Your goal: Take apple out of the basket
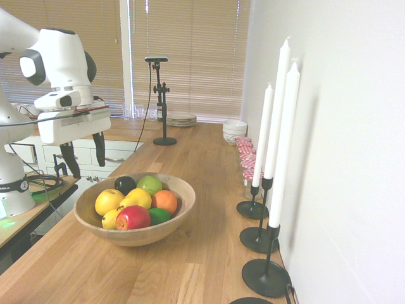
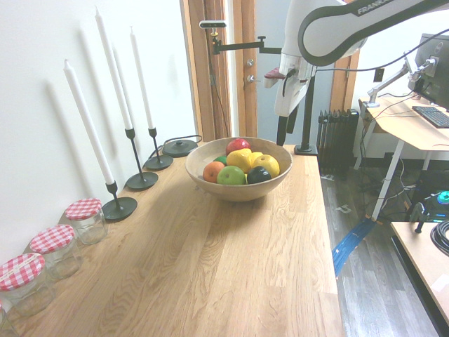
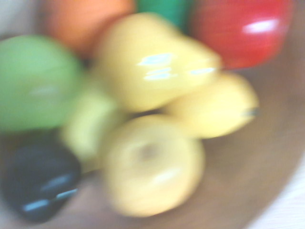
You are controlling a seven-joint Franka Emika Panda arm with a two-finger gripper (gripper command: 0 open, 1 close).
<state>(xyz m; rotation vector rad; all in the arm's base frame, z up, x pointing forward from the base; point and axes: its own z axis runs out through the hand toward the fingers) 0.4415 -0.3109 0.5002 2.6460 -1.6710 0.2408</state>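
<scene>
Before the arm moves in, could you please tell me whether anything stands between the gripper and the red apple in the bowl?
Nothing visible covers the red apple from above; coming across from its side, the gripper would probably meet the bowl's rim and the yellow fruits.

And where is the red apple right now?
In the first exterior view, the red apple sits at the wooden bowl's near side, between a yellow fruit and a dark green one.
</scene>
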